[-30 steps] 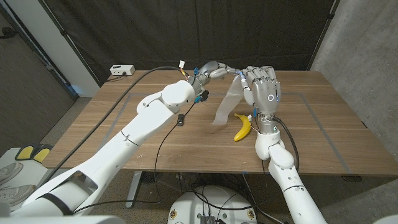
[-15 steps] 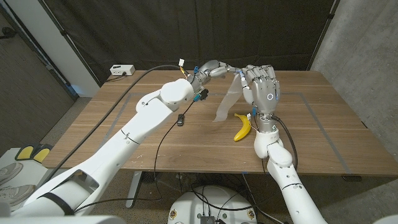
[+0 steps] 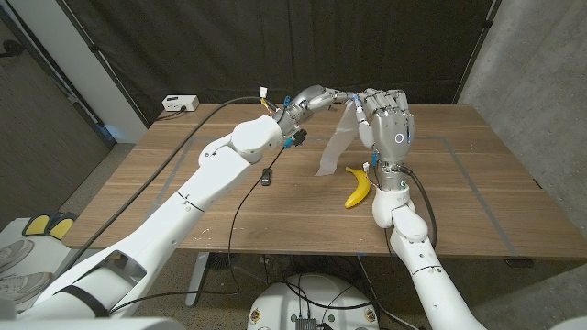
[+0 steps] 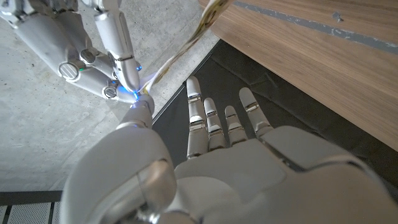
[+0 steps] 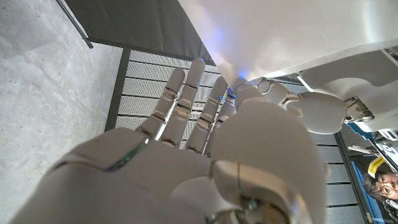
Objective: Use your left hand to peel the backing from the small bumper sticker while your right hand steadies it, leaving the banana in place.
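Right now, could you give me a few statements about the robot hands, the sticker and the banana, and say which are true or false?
1. Both robot hands are raised above the table. True.
2. The banana is held in the right robot hand. False: it lies on the table.
3. The sticker hangs down from where the left robot hand and the right one meet. True.
4. The sticker lies flat on the table. False: it is lifted, hanging.

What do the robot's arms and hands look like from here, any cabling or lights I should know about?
Both arms are glossy white shells with rounded joints. The left hand and right hand are silver-grey metal with segmented fingers. A black cable hangs along the left arm; coloured wires cluster at its wrist. The right hand's back carries a small lit ring.
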Controlling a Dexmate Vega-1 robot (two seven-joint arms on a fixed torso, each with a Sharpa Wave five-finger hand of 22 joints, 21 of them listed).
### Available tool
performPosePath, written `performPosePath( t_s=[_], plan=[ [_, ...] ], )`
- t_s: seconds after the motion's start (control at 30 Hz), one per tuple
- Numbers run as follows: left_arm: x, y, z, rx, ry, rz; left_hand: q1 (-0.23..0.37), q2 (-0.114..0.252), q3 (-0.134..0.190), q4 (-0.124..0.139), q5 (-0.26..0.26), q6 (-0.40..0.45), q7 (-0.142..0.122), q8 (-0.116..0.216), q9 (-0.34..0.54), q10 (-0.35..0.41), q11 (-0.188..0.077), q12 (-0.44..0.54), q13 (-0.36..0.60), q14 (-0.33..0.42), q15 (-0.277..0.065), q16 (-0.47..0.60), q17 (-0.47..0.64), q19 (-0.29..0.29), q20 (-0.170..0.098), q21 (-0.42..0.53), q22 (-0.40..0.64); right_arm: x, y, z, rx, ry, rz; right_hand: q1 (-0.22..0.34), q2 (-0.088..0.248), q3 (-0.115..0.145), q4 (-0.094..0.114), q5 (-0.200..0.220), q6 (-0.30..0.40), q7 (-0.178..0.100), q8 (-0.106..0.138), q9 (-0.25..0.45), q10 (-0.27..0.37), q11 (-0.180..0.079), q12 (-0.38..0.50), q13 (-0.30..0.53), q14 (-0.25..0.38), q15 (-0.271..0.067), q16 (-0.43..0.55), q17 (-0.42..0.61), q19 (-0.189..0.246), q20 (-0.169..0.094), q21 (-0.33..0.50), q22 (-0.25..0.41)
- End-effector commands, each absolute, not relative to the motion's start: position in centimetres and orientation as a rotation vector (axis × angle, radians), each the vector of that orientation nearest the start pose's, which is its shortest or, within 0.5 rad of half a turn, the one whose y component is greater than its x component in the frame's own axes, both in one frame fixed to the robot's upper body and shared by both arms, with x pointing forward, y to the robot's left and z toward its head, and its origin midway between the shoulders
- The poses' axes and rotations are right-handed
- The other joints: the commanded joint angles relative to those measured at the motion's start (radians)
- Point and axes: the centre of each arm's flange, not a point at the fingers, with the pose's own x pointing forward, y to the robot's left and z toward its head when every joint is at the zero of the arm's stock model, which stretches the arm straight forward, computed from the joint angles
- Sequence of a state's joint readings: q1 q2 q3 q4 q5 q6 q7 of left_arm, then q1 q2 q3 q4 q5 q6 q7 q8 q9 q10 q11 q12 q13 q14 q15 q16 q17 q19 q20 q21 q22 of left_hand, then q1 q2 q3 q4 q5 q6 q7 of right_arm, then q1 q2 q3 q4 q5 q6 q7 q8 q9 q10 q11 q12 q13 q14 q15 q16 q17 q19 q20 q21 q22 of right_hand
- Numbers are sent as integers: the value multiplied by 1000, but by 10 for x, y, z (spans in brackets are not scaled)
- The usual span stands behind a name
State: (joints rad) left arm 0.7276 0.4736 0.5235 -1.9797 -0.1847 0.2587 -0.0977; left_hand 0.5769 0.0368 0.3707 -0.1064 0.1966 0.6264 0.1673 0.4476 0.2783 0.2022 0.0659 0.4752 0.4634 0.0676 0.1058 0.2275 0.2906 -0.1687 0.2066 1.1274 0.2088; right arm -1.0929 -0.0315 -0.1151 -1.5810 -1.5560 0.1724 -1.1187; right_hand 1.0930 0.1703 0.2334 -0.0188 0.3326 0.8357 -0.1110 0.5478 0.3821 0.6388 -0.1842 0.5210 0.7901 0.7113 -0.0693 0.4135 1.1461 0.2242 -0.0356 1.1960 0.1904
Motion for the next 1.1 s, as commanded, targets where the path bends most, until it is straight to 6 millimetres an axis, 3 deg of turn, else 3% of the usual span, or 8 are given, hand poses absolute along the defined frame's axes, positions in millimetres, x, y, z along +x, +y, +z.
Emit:
performPosePath(
  t_s=[0.03,0.13,0.27,0.33,0.37,0.53,0.87,1.1],
  plan=[
    [533,77,106,382,-800,-649,-203,-86,-97,119,-7,6,40,-15,0,4,35,3,4,-13,18,13,9,-72,6,-8,8,514,-160,-17,-1130,-1446,-969,-3,1,3,4,6,14,-1,11,230,3,1,-7,4,-3,-160,0,6,-1,-119,7,2],
    [538,78,104,288,-815,-704,-272,-18,-97,165,-11,11,40,-26,2,5,47,-1,3,-20,30,21,16,-97,5,-11,14,516,-159,-16,-1129,-1446,-968,-3,1,3,4,6,14,-3,12,230,4,1,-7,5,-2,-160,-1,8,-2,-118,8,2],
    [534,87,104,302,-878,-649,-200,73,-19,106,26,-37,37,-60,3,12,48,-8,0,-20,26,24,4,-138,5,-14,22,518,-157,-14,-1135,-1446,-970,-3,0,4,4,5,14,-4,12,228,3,2,-8,6,-2,-159,-2,9,-4,-119,9,1],
    [532,91,105,329,-860,-614,-192,72,-13,95,32,-46,37,-66,4,9,48,-10,0,-20,22,24,2,-140,5,-14,23,519,-157,-14,-1134,-1449,-967,-3,0,4,5,5,13,-4,12,228,4,1,-9,6,-2,-159,-3,10,-3,-118,10,1],
    [531,91,105,363,-856,-594,-126,43,20,12,65,-45,36,-68,6,11,43,-16,-2,-20,19,24,-11,-148,5,-15,24,519,-156,-13,-1135,-1450,-967,-3,0,4,5,5,14,-5,13,227,4,3,-9,6,-1,-160,-3,10,-2,-117,11,1],
    [528,93,108,527,-771,-531,-86,16,37,-44,69,-130,22,-110,8,-16,34,-34,-2,-33,16,19,-23,-126,5,-5,24,519,-155,-13,-1134,-1449,-967,-2,0,4,5,5,14,-5,13,224,7,0,-11,5,1,-159,-4,13,-3,-117,12,0],
    [517,95,110,769,-635,-241,35,-29,62,-83,30,-173,-51,-114,30,-23,12,-42,0,-13,7,22,-43,-65,1,16,16,518,-153,-15,-1140,-1448,-966,-3,0,5,6,5,9,-1,14,223,6,4,-13,8,1,-159,-6,16,-7,-114,13,-1],
    [520,95,107,760,-563,-323,80,-48,64,-78,7,-150,-42,-95,41,-19,17,-42,1,-2,12,25,-47,-52,3,20,13,519,-155,-16,-1131,-1435,-971,-4,1,6,7,5,7,0,15,222,6,8,-16,7,1,-159,-8,19,-9,-113,15,-1]
  ],
)
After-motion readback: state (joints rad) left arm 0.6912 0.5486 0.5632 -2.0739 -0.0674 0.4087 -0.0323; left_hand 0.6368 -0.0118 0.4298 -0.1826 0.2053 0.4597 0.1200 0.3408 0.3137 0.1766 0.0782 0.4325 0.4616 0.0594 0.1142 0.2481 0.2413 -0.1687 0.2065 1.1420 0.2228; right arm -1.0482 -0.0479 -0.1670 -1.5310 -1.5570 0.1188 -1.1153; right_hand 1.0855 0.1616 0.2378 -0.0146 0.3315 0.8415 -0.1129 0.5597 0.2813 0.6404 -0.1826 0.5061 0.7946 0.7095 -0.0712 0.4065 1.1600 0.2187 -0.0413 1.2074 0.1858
